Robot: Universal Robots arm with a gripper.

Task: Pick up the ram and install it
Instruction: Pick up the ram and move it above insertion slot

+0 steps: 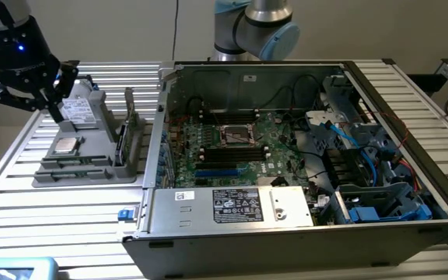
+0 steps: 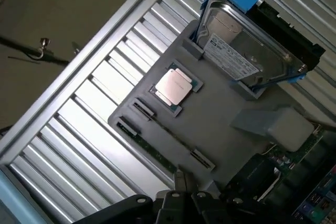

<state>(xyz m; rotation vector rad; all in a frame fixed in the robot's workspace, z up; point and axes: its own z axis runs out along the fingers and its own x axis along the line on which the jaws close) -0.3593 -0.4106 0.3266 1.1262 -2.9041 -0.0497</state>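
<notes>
The ram (image 2: 152,150) is a slim green stick standing on edge in an outer slot of the grey holder (image 2: 220,124), beyond the square silver processor chip (image 2: 176,87). My gripper (image 1: 33,109) hangs above the front end of the grey holder (image 1: 91,166) at the exterior view's left, near the ram. Its fingers look open with nothing between them. In the wrist view, the dark fingertips (image 2: 181,182) sit just past the ram's slot. The open computer case (image 1: 302,146) holds the motherboard (image 1: 232,149) with its long black and blue slots.
A green card (image 1: 123,140) stands upright along the holder's side nearest the case. The hard drive (image 2: 252,45) sits in blue rails. Cables and a drive cage (image 1: 372,175) crowd the case at the exterior view's right. The slatted metal table (image 1: 53,210) surrounds everything.
</notes>
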